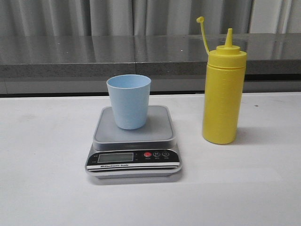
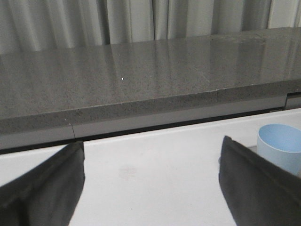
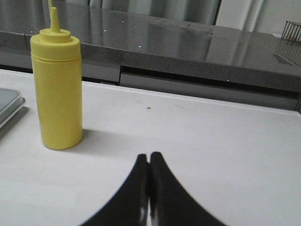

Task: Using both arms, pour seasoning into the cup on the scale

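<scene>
The pale blue cup (image 1: pixel 129 100) stands upright on the silver-grey scale (image 1: pixel 134 141) in the middle of the table. To its right the yellow seasoning bottle (image 1: pixel 224 94) stands upright, its cap strap sticking up. No arm shows in the front view. My left gripper (image 2: pixel 151 155) is open over bare table, with the cup (image 2: pixel 281 147) just beyond one finger. My right gripper (image 3: pixel 149 157) is shut with nothing between its fingers, the seasoning bottle (image 3: pixel 57 89) standing apart from it beside a corner of the scale (image 3: pixel 9 106).
A dark grey stone counter (image 1: pixel 141 54) runs along the back of the white table (image 1: pixel 47 188), with curtains behind it. A wire rack (image 3: pixel 292 30) shows at the far end of the counter in the right wrist view.
</scene>
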Action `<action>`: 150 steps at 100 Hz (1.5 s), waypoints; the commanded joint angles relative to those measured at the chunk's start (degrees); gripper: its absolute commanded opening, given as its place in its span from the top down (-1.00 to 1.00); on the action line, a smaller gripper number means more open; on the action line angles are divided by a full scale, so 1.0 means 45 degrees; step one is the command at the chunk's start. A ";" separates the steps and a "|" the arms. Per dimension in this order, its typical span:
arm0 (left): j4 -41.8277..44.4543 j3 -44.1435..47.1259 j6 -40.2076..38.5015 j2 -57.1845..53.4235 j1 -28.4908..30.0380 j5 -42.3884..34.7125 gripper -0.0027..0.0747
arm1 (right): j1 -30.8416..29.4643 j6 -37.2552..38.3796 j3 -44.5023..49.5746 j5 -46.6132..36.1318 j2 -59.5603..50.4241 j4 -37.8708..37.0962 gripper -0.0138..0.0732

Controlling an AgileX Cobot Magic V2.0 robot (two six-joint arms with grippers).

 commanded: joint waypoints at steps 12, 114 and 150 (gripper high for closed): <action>0.0681 -0.0324 -0.0076 -0.0363 0.0032 -0.1230 -0.53 | -0.0060 -0.0103 0.0019 -0.1004 -0.0207 0.0001 0.96; 0.0715 -0.0324 -0.0076 -0.0363 0.0032 -0.1175 0.98 | -0.0060 0.0612 -0.0455 -0.4285 -0.0168 0.0630 0.96; 0.0715 -0.0324 -0.0076 -0.0363 0.0032 -0.1175 0.98 | -0.0060 0.1040 -0.4935 -0.1340 0.3435 0.0717 0.96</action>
